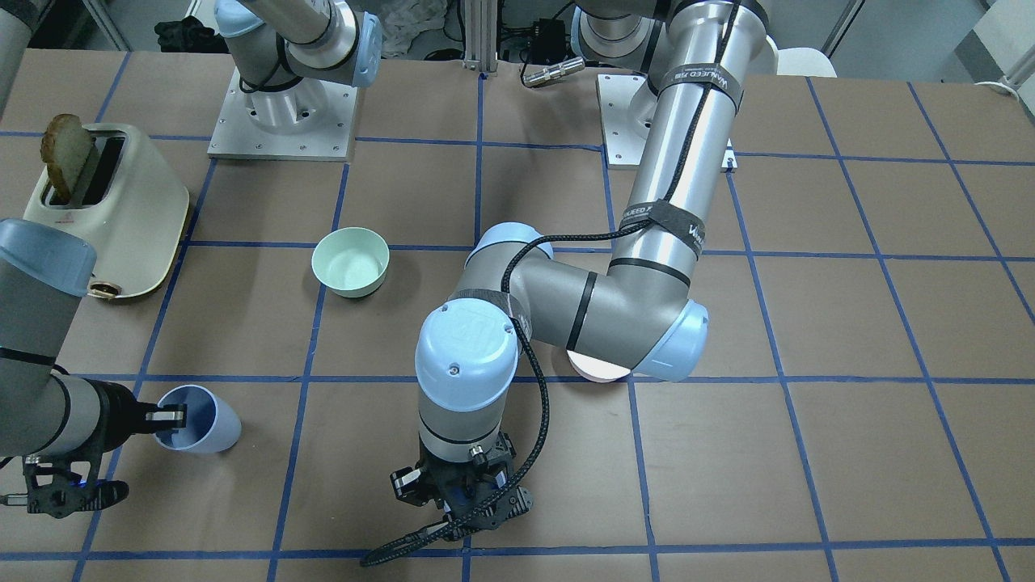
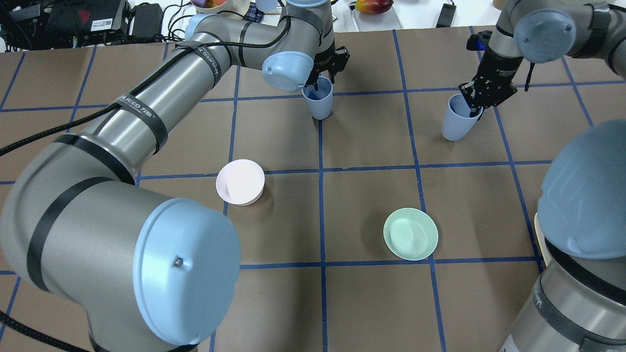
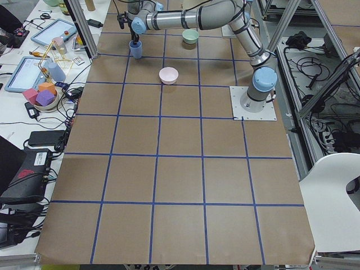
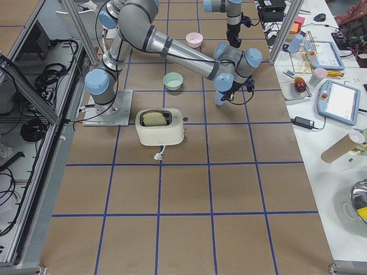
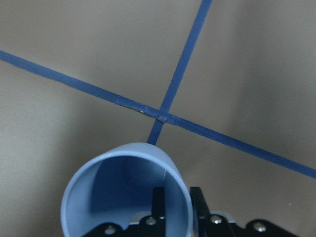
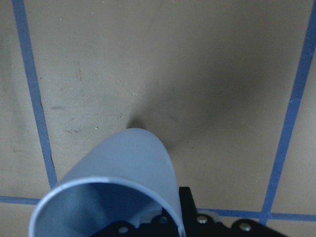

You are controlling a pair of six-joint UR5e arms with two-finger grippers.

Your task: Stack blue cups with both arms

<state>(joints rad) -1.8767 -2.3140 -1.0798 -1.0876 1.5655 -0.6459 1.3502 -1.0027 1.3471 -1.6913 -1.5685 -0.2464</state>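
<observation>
Reaching across the table, the left arm (image 2: 146,112) carries the left gripper (image 2: 320,84), opening around one blue cup (image 2: 318,103) at its rim, 1 o'clock from the pink bowl (image 2: 240,182). The right gripper (image 2: 474,105) grasps the other blue cup (image 2: 455,123), tilted, 1 o'clock from the green bowl (image 2: 411,233).

Table (image 1: 849,323) bears toaster (image 1: 121,218), mint bowl (image 1: 351,261), pink bowl (image 2: 240,182).

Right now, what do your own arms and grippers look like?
Left arm and right arm: silver-grey tubes, light-blue round joint caps, black bands. A braided black cable runs along the left, under black lettered straps. Left gripper and right gripper: black, two-fingered.
</observation>
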